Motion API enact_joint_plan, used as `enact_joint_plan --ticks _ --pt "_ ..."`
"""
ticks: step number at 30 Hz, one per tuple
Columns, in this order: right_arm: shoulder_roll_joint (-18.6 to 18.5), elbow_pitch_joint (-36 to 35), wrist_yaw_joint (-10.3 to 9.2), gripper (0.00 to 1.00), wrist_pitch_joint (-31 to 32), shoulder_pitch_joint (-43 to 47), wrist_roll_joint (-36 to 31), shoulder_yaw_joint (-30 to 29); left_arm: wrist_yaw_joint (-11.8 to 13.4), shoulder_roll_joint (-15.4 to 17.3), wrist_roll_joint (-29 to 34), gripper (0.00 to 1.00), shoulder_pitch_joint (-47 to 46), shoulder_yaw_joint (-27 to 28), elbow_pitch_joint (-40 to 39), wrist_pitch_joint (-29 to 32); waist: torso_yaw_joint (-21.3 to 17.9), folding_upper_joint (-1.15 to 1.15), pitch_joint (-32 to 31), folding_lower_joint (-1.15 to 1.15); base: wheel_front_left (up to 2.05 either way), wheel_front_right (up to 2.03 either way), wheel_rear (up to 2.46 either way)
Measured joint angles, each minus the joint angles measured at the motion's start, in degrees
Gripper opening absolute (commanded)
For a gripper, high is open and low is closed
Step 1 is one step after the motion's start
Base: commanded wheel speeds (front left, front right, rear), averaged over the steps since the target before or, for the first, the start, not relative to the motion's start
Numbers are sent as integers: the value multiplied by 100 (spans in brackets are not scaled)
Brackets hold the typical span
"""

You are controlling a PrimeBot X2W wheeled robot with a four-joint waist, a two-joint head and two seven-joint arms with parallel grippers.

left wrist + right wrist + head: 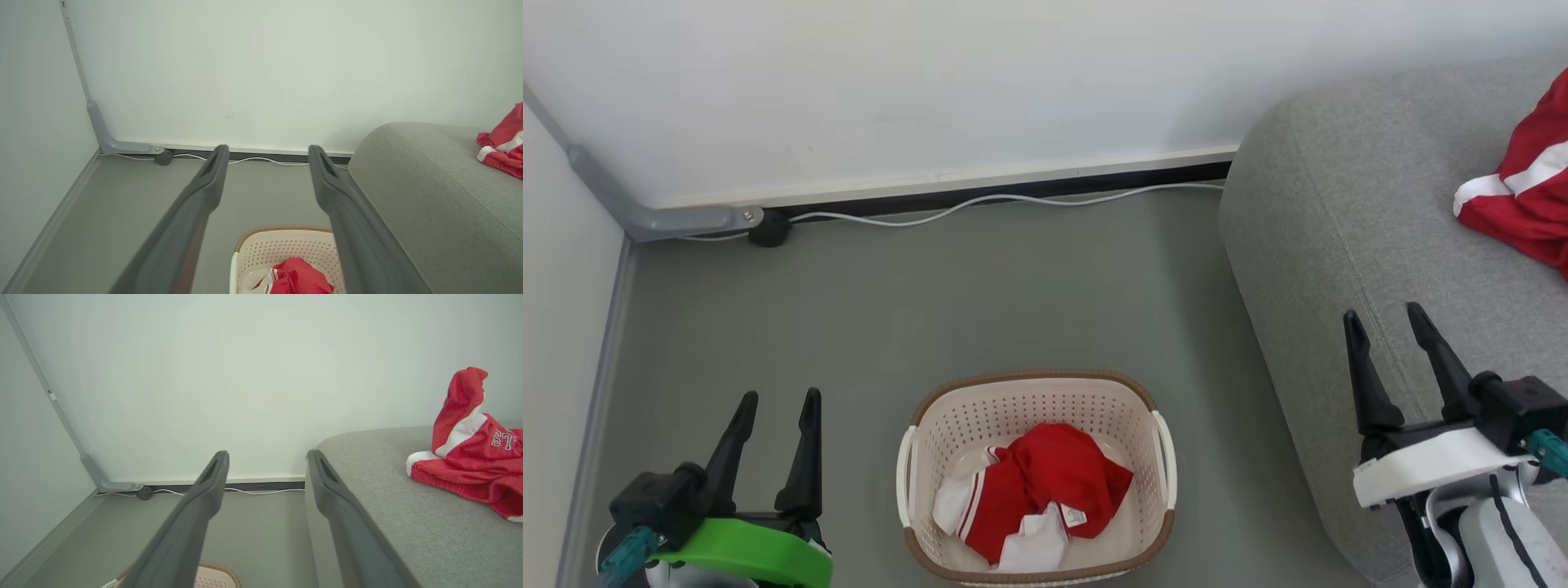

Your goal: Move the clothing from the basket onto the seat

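Your left fingers [805, 457] and right fingers [1364, 376] gape empty; basket [1013, 416] with clothing [1054, 474] sits between them, seat [1339, 204] seemingly beneath the right.

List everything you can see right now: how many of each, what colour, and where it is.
Basket: one, cream with a brown rim, on the floor left of the sofa.
Clothes in basket: one heap, red and white, number of pieces unclear.
Clothes on sofa: one bundle, red with white stripes, on the seat at far right.
Sofa: one, grey, on the right.
Cable: one, white, along the foot of the back wall.
Pipe: one, grey, down the left corner and along the floor.
Left end effector: one, dark fingers, open and empty, lower left.
Right end effector: one, dark fingers, open and empty, over the sofa's edge.
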Motion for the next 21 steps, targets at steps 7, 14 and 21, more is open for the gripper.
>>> enact_joint_plan --ticks 7,14,21 --pt "-11 -300 -1 100 0 -429 -96 -12 -76 56 93 100 -270 -163 -189 113 -51 0 468 0 0 0 0" --pt "-10 -510 -4 100 -1 -820 -160 -20 -129 123 172 100 -656 -364 -322 348 -98 0 1007 0 0 0 0" --pt "31 -699 -10 100 -1 -1268 -266 93 -196 149 428 100 -1066 -733 -318 771 -134 0 1565 0 0 0 0"
